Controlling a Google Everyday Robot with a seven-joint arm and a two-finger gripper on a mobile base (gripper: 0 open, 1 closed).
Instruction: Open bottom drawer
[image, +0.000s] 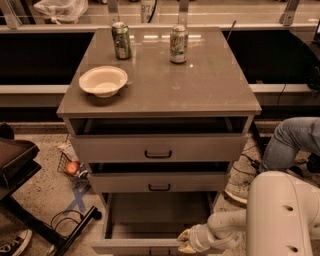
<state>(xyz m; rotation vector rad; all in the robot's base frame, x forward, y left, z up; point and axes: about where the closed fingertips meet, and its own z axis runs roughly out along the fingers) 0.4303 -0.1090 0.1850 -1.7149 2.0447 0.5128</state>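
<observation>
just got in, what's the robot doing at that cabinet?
It is working on the bottom drawer of the grey cabinet. The drawer is pulled well out, showing its plain inner tray, and the robot's hand is at the drawer's front edge, right of centre. The top drawer and middle drawer sit much further in. A bowl and two cans stand untouched on the cabinet top.
</observation>
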